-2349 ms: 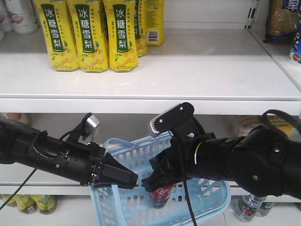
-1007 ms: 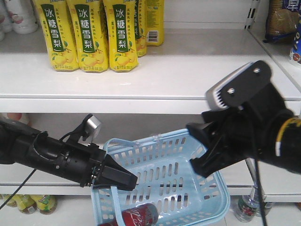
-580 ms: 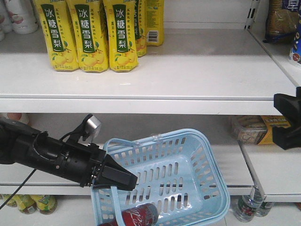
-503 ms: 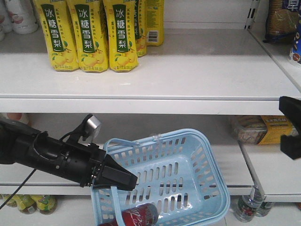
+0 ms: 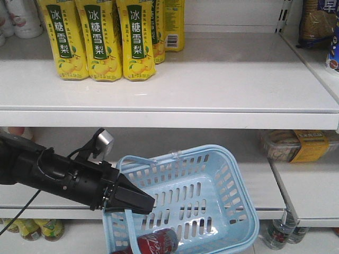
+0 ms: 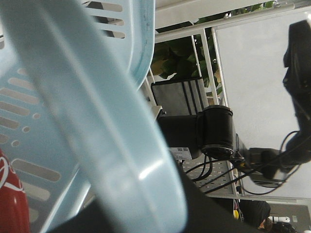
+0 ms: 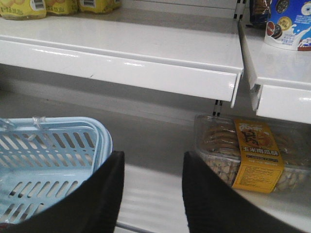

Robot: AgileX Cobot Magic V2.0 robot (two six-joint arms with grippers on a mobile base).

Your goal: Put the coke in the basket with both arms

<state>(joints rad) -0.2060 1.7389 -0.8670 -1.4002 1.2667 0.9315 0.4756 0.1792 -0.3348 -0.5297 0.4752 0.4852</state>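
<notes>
The light blue basket (image 5: pixel 212 196) hangs tilted in front of the lower shelf. My left gripper (image 5: pixel 144 203) is shut on the basket's handle (image 6: pixel 121 145) at its left rim. The handle fills the left wrist view, running between the black fingers (image 6: pixel 214 216). The coke (image 5: pixel 159 242) lies on its side at the bottom of the basket; a red sliver of the coke (image 6: pixel 9 194) shows in the left wrist view. My right gripper (image 7: pixel 153 158) is out of the front view. It stands open and empty, right of the basket (image 7: pixel 58 145) and apart from it.
Yellow pear-drink bottles (image 5: pixel 98 39) stand on the upper shelf (image 5: pixel 212 79). A clear snack box with a yellow label (image 7: pixel 248 155) lies on the lower right shelf. Small bottles (image 5: pixel 278 233) stand near the floor. A shelf upright (image 7: pixel 237 87) divides the bays.
The right gripper let the coke go into the basket, drew back to the right and left the front view. The coke now lies on its side. The left arm held still.
</notes>
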